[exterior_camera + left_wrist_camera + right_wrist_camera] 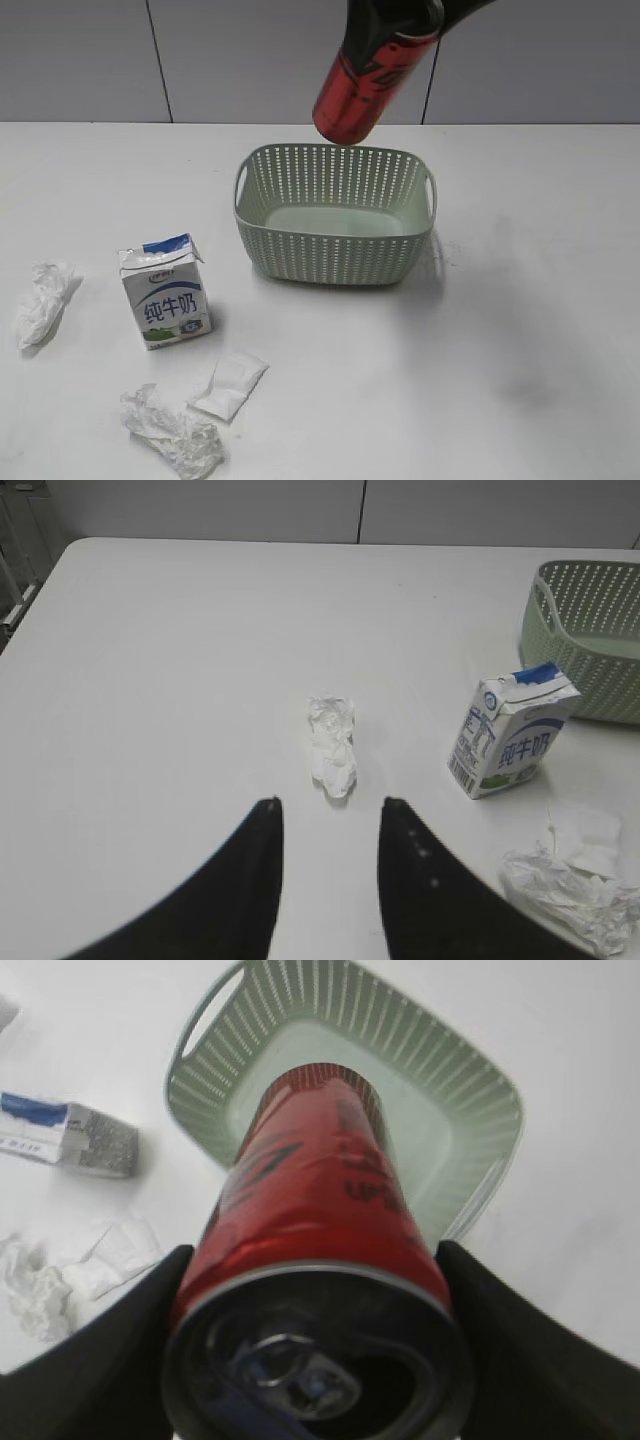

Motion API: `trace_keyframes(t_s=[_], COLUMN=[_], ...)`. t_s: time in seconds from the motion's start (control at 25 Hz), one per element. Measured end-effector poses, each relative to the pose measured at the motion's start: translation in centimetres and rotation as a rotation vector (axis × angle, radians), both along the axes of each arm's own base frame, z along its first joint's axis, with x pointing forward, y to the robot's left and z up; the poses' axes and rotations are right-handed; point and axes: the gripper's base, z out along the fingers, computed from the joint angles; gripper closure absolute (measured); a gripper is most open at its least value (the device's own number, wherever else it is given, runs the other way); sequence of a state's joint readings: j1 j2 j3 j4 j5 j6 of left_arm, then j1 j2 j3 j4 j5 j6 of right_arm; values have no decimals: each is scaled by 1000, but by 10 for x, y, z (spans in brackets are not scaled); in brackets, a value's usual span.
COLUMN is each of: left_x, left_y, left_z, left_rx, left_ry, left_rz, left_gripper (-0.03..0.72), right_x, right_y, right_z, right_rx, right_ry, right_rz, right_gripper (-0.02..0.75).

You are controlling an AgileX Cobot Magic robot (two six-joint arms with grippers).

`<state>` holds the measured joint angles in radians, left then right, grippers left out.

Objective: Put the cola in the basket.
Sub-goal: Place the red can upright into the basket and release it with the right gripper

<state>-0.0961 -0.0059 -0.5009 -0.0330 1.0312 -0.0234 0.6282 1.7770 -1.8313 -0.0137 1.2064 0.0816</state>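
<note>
Above the basket (335, 215), right hand (315, 1290) is pinching the tilted cola (372, 85); lowering until near the floor before spreading should limit tipping; left hand (330, 815) is idling spread.

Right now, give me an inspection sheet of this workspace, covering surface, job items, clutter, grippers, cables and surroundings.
Surface: white table, faint smudges at right.
Job's things: red cola held tilted in the air above the far rim of the pale green basket; basket stands with nothing in it.
Clutter: milk carton upright left of the basket; crumpled paper wads at far left and near front; small flat white packet.
Grippers: right gripper shut on the cola near its top; left gripper open, holding nothing, above the table.
Cables: nothing seen.
Surroundings: grey panelled wall behind the table.
</note>
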Motion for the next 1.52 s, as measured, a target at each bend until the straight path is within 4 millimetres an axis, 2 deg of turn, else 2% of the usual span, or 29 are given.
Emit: trace_keyframes(t_s=[0.08, 0.2, 0.36, 0.4, 0.6, 0.8, 1.08, 1.24, 1.4, 1.52], left_x=[0, 0, 0, 0, 0, 0, 0, 0, 0, 0], left_y=[0, 0, 0, 0, 0, 0, 0, 0, 0, 0], left_z=[0, 0, 0, 0, 0, 0, 0, 0, 0, 0], left_rx=[0, 0, 0, 0, 0, 0, 0, 0, 0, 0], left_ry=[0, 0, 0, 0, 0, 0, 0, 0, 0, 0], left_rz=[0, 0, 0, 0, 0, 0, 0, 0, 0, 0], left_gripper=[448, 448, 448, 448, 448, 448, 448, 448, 448, 448], right_x=[14, 35, 58, 63, 76, 82, 83, 83, 83, 83], right_y=[9, 25, 42, 45, 54, 57, 59, 59, 60, 61], right_z=[-3, -18, -57, -72, -124, -154, -155, -155, -153, -138], right_rx=[-17, -19, -60, -79, -151, -201, -192, -190, -183, -151], right_ry=[-25, -20, 35, 62, 145, 186, 190, 190, 186, 158], right_rz=[25, 41, 48, 48, 55, 76, 76, 81, 81, 81], right_gripper=[234, 234, 234, 234, 234, 234, 226, 96, 78, 78])
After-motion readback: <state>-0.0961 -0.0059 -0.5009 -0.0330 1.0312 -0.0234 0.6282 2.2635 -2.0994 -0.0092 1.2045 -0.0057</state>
